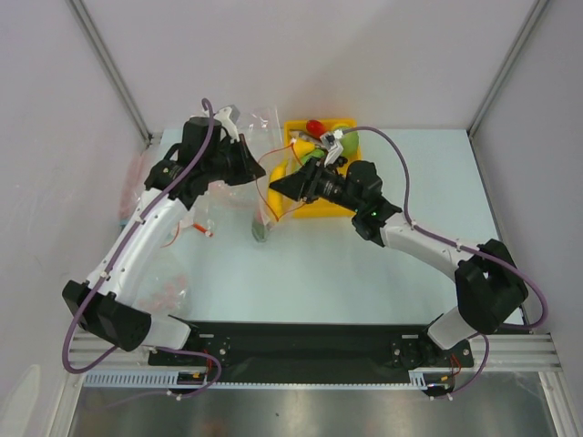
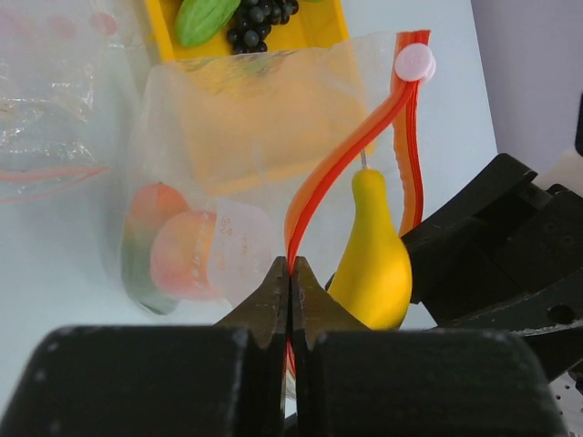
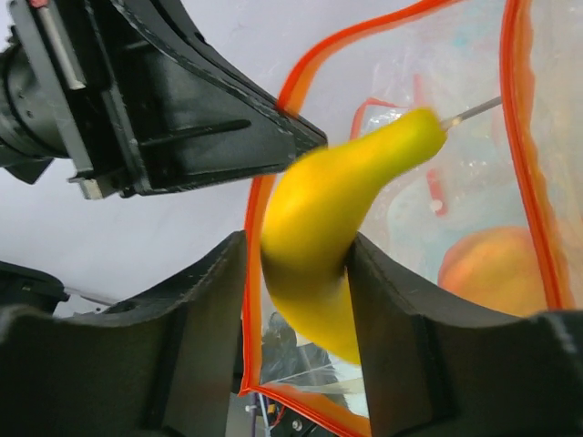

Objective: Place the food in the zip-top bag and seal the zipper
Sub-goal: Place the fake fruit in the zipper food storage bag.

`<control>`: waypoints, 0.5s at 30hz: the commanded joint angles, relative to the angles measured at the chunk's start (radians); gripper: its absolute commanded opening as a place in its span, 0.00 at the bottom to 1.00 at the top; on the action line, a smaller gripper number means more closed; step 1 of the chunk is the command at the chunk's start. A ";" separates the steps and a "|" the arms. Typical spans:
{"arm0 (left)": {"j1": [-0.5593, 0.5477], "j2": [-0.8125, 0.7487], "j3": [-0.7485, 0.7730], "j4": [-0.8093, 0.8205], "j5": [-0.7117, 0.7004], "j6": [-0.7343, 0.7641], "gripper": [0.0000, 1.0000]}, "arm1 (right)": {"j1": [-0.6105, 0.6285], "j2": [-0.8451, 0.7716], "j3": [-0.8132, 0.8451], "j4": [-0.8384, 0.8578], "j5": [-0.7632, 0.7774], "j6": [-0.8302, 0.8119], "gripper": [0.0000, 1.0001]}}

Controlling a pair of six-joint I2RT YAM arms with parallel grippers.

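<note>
Already w/in zip-top bag (image 2: 273,137): peach (image 2: 182,257)

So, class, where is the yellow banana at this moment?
In the right wrist view, the banana sits between the right gripper's fingers, at the open mouth of the zip-top bag, with the peach inside.

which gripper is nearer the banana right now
Right. The right gripper has the banana between its jaws. The left gripper is just beside the banana, jaws shut on the zipper.

Peach (image 3: 496,273) lies in the bag (image 2: 246,118), banana (image 2: 373,264) at its mouth.
</note>
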 commanded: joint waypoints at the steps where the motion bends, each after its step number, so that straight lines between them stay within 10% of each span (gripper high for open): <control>1: 0.013 -0.022 0.048 0.043 0.027 -0.020 0.01 | 0.007 -0.032 -0.003 0.010 0.021 0.012 0.54; 5: 0.015 -0.022 0.039 0.042 0.027 -0.011 0.00 | 0.013 -0.041 0.028 -0.096 0.012 -0.041 0.95; 15: 0.016 -0.046 0.023 0.005 -0.042 0.053 0.00 | -0.016 -0.081 0.173 -0.339 0.129 -0.250 0.96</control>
